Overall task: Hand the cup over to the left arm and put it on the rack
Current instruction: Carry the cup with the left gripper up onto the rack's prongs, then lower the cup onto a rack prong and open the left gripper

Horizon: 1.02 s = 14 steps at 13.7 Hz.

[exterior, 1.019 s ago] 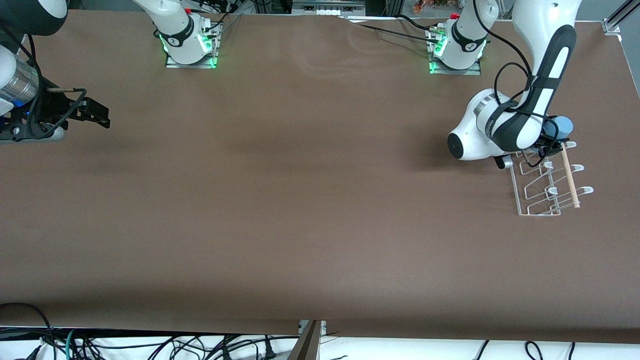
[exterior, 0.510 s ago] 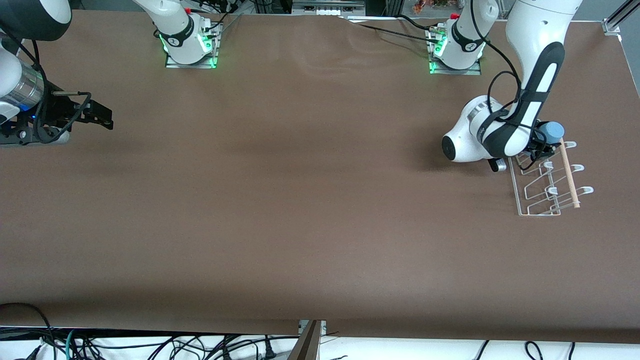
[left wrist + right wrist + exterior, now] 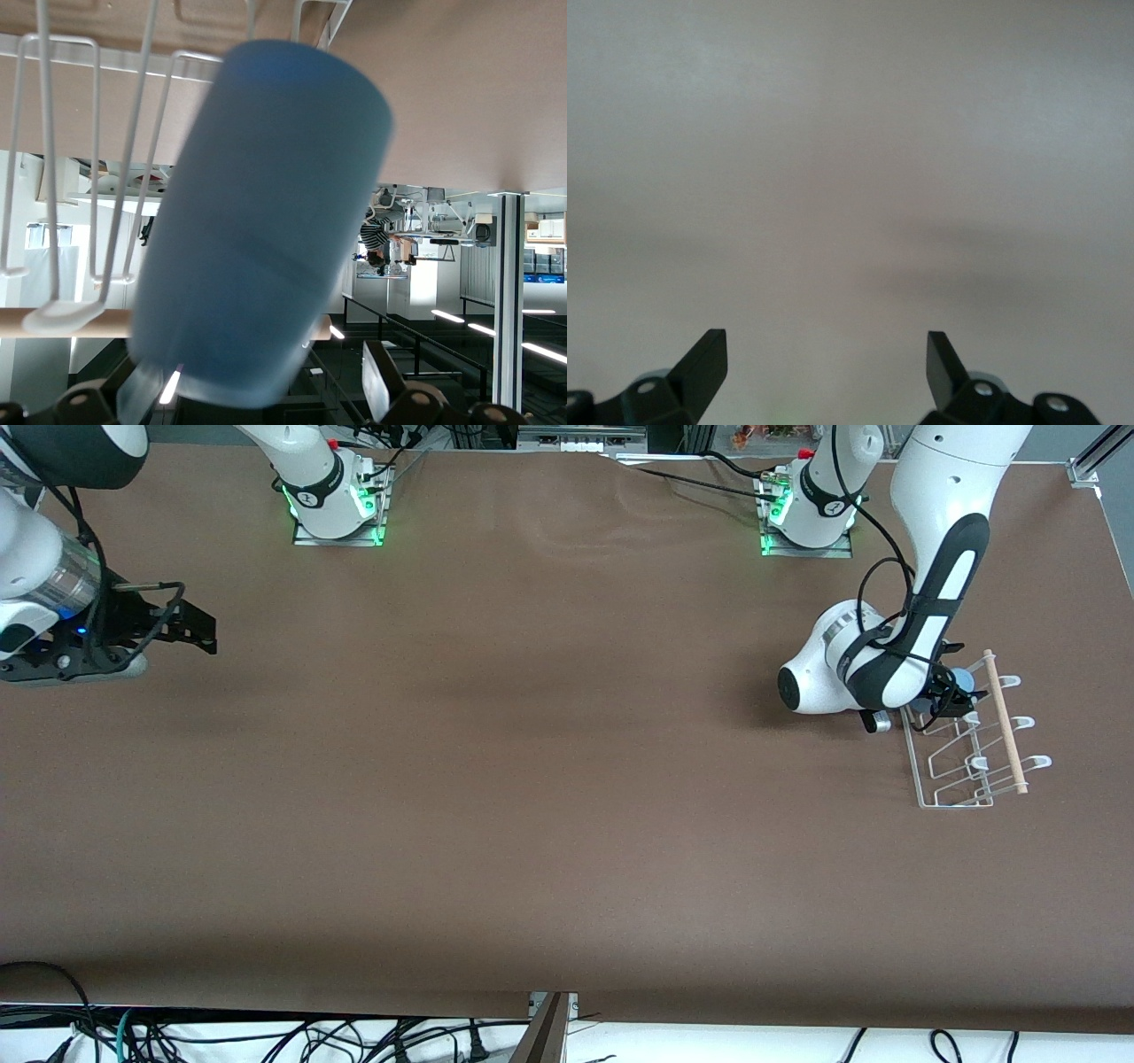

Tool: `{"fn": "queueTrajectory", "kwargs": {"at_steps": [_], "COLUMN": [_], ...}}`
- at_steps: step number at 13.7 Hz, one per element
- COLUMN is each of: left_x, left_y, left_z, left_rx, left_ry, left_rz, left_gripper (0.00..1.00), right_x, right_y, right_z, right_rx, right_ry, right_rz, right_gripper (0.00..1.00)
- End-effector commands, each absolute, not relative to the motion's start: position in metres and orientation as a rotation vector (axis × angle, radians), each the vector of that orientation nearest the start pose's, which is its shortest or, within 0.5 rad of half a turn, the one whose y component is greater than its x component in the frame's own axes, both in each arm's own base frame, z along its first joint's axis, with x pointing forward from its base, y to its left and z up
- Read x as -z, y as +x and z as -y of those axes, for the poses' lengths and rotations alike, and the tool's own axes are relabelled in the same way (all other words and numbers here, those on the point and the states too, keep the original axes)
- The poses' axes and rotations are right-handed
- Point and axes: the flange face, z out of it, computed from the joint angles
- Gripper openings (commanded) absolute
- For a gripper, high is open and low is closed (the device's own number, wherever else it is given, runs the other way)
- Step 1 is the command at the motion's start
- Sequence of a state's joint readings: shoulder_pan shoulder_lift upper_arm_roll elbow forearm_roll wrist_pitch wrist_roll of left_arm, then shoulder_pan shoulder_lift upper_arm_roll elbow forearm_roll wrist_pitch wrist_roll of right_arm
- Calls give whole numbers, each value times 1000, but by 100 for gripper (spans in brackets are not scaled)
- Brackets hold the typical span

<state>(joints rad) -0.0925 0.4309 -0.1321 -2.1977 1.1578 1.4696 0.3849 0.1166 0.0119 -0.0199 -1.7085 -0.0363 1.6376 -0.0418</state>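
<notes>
Now left claw (image 3: pixel 952 691) releasing cup (image 3: pixel 266 221) over rack (image 3: pixel 961 757); right claw (image 3: pixel 824 363) released, waiting.

My right hand (image 3: pixel 826 359) hangs over the bare brown worktop (image 3: pixel 850 159). My two dark fingertips (image 3: pixel 709 354) stand spread wide apart.

Both arms are white with black joints. The left arm (image 3: pixel 939 584) carries a black cable. The right arm (image 3: pixel 35 576) has a silver wrist ring and a blue light.
</notes>
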Motion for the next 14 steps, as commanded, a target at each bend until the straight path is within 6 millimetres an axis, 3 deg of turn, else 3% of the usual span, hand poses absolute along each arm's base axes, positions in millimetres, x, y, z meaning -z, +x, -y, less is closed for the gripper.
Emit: {"fn": "queueTrajectory", "kwargs": {"at_steps": [1, 4, 7, 11, 14], "left_x": [-229, -286, -349, -401, -436], "left_y": [484, 496, 513, 531, 543], "left_z": [6, 22, 56, 75, 76], "left_rx": [-1151, -1017, -901, -783, -692], "left_ry": [-1509, -1592, -1900, -2312, -2660], "left_rz": [-1115, -1068, -1001, -863, -601], "left_gripper": [100, 100, 100, 100, 100], "right_x": [-567, -569, -569, -569, -570], "right_y": [561, 561, 561, 562, 561], "right_z": [-56, -59, -59, -59, -59], "right_rx": [-110, -100, -100, -103, -98], "right_ry": [-3175, -3176, -3176, -3177, -3177], "right_rz": [243, 253, 253, 255, 255], "right_gripper": [99, 99, 99, 99, 99]}}
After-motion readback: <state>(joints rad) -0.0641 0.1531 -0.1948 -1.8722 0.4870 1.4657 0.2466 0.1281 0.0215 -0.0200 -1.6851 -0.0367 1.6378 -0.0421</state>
